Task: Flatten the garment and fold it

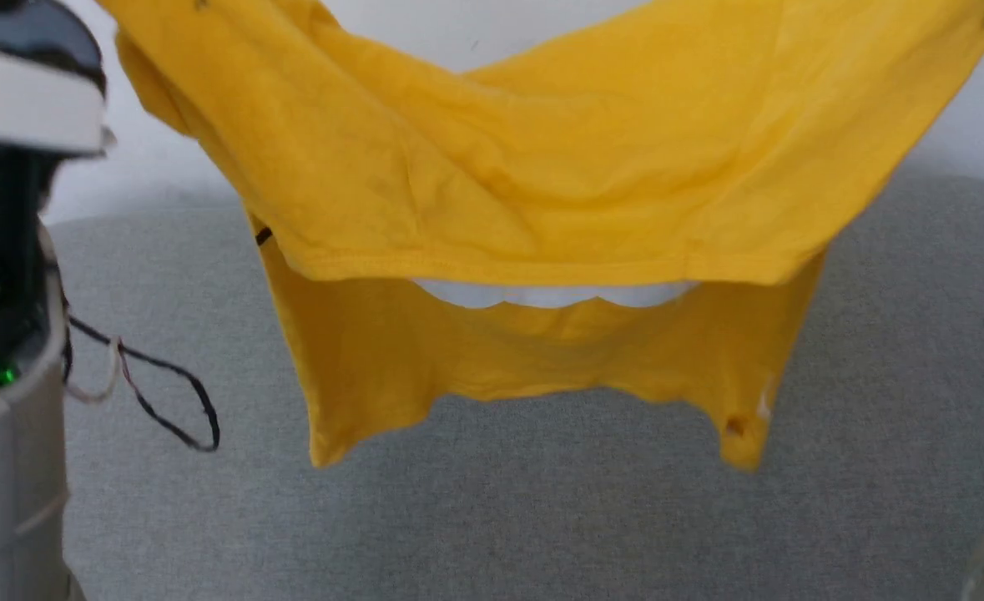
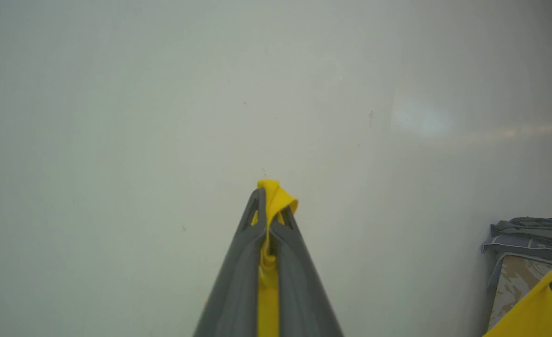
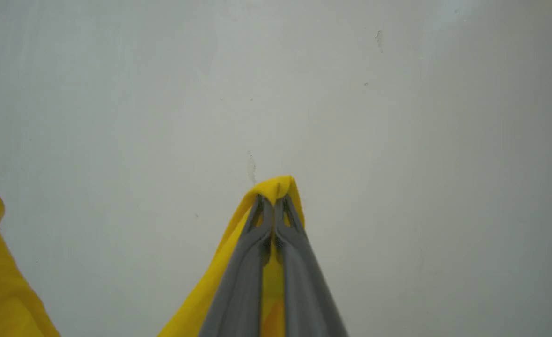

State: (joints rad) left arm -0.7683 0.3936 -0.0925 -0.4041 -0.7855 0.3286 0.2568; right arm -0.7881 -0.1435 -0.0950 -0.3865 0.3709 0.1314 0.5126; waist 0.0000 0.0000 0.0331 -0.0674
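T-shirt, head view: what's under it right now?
A grey upholstered surface spreads below the hanging T-shirt; a black cable loop shows left of it. Whatever sits directly behind the cloth is covered.

A grey woven surface (image 1: 542,517) is spreading wide across the lower scene, with soft shadow lying along its far edge. Behind it a pale wall (image 1: 475,33) is rising, plain and evenly lit. Up close it is showing small scuffs (image 3: 379,40), and a soft glare patch (image 2: 421,121) is glowing on it. Low right in the left wrist view, a stack of folded cloth (image 2: 528,234), grey-blue over camouflage, is sitting.
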